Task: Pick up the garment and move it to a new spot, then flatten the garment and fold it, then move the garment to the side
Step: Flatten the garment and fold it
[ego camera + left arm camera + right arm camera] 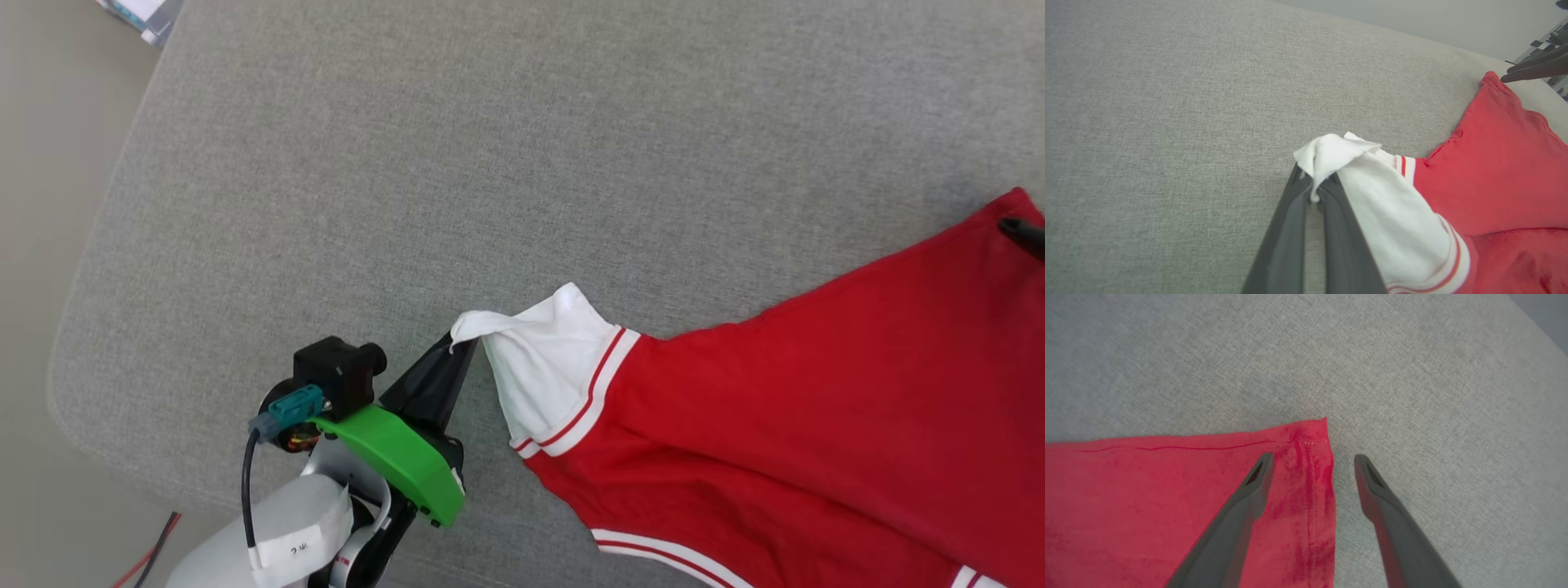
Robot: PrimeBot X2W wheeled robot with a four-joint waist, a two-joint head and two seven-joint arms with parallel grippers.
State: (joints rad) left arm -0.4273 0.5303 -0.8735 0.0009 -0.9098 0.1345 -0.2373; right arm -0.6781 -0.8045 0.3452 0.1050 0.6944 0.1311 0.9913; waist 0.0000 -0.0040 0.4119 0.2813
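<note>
Head view.

1. Grey cloth-covered surface (408, 163), rounded at its near-left corner, mostly bare.
2. The garment (816, 408), a red jersey with white sleeves. It lies spread over the right part of the surface and runs off this view's right and bottom edges. The body is fairly flat and unfolded, and no lettering is visible.
3. White sleeve (555, 359) with red-and-white striped trim (596, 392), drawn out leftward to a point.
4. Left pincer (459, 347), fingers together and clamped on the sleeve's cuff end. The left wrist view shows white cloth bunched over the closed tips.
5. Right pincer (1313, 459), fingers wide apart and holding nothing, set astride the red hem corner (1310, 433) at the garment's far end.

Status, as a judgement: the garment appears to be at its working spot and flattening is the step in hand. One end is held and the opposite corner is not gripped. Folding is not begun, and the move aside is outstanding.
</note>
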